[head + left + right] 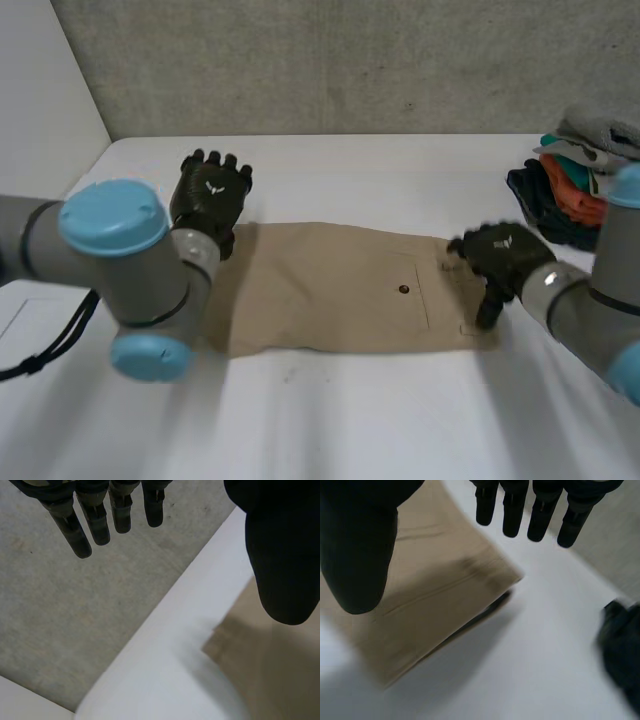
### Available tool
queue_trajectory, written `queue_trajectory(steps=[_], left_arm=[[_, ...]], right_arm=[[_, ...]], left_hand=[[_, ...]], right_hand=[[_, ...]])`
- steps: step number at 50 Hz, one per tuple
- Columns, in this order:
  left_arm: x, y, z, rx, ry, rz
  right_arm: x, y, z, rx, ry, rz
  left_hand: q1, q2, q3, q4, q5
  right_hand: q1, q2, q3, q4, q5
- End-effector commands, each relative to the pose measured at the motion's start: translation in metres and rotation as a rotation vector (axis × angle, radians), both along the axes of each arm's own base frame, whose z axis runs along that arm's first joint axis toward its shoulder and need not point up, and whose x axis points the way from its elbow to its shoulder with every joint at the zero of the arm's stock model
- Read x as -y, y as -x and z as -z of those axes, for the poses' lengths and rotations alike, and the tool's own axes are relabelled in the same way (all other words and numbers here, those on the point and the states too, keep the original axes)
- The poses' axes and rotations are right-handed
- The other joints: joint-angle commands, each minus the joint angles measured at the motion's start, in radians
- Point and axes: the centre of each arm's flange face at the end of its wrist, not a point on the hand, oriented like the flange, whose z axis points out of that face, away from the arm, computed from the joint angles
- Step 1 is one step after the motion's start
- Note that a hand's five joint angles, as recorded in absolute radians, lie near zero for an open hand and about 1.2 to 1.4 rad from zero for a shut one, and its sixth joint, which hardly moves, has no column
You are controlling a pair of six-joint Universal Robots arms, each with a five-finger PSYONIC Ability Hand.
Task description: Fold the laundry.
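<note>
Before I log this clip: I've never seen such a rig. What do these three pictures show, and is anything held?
Two robot arms work at a white table, each ending in a black robot hand. One picture looks down from between the arms; the other two look along each palm from wrist cameras. A tan garment lies flat, the left robot hand at one end, the right robot hand at the other. Both are open, holding nothing. A pile of clothes sits at the far right.
</note>
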Motion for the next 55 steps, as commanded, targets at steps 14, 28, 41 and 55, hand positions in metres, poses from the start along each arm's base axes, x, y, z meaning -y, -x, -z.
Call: queue_trajectory(steps=[14,28,41,55], left_arm=[[-0.035,-0.012,0.016,-0.035,-0.109,0.042],[-0.05,-0.032,-0.008,-0.057,-0.075,0.017],[-0.059,-0.052,-0.03,-0.135,-0.049,-0.022],[-0.038,-0.051,-0.061,-0.204,0.05,-0.041]], right_arm=[[0.006,0.017,0.029,-0.002,0.099,0.025],[0.023,0.048,-0.021,-0.454,0.4,0.027],[-0.102,-0.131,0.001,-0.267,0.591,-0.73],[-0.125,-0.163,-0.019,-0.03,0.536,-0.78]], left_hand=[[-0.008,-0.031,-0.04,-0.028,-0.044],[-0.011,-0.034,-0.043,-0.031,-0.047],[-0.011,-0.034,-0.043,-0.031,-0.047],[-0.006,-0.028,-0.038,-0.025,-0.042]], right_hand=[[1.096,1.088,1.087,1.087,1.079],[1.096,1.088,1.087,1.087,1.079],[1.096,1.088,1.087,1.087,1.079],[-0.126,-0.134,-0.135,-0.135,-0.143]])
